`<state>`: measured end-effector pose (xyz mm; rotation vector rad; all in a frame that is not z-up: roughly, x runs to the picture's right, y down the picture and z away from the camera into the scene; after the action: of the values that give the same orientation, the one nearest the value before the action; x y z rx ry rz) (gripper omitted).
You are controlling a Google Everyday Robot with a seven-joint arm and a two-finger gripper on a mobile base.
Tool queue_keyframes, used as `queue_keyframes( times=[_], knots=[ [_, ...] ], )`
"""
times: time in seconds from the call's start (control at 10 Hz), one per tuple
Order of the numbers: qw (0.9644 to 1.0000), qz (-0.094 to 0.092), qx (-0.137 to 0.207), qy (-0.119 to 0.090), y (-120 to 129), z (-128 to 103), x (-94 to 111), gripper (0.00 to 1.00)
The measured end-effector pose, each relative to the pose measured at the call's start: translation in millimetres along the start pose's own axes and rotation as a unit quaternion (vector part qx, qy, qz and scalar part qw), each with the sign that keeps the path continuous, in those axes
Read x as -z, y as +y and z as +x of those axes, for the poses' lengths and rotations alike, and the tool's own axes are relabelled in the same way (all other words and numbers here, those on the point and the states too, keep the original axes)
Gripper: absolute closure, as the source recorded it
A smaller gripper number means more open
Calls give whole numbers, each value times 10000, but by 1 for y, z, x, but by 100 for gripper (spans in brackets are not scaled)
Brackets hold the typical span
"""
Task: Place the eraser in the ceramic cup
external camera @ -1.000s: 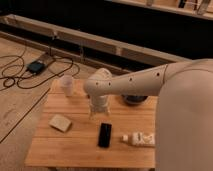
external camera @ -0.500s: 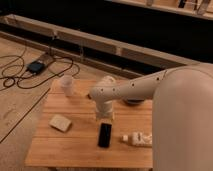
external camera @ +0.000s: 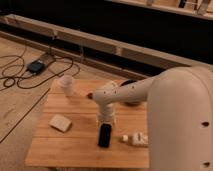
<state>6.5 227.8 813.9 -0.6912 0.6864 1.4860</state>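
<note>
Your arm [external camera: 177, 120] fills right side: bulky white upper link near, forearm [external camera: 134, 92] stretched left toward centre. Wrist [external camera: 102, 98] bends downward. Your gripper [external camera: 106, 120] points straight down at centre, slightly nearer than wrist.

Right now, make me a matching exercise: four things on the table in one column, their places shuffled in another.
Things:
1. eraser
2. ceramic cup
3. beige block
4. white bottle

Places:
A. far left corner of the table
B. front right
C. front middle, right by the gripper
D. left side, nearer the front

Pairs: 1-C, 2-A, 3-D, 4-B
</note>
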Motion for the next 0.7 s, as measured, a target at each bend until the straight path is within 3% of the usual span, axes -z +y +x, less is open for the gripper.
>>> queue_keyframes(
  times=[0.1, 0.7],
  knots=[
    [10000, -8, -15, 71, -1, 0, -5, 37],
    [9997, -7, -95, 204, -7, -9, -11, 96]
  ],
)
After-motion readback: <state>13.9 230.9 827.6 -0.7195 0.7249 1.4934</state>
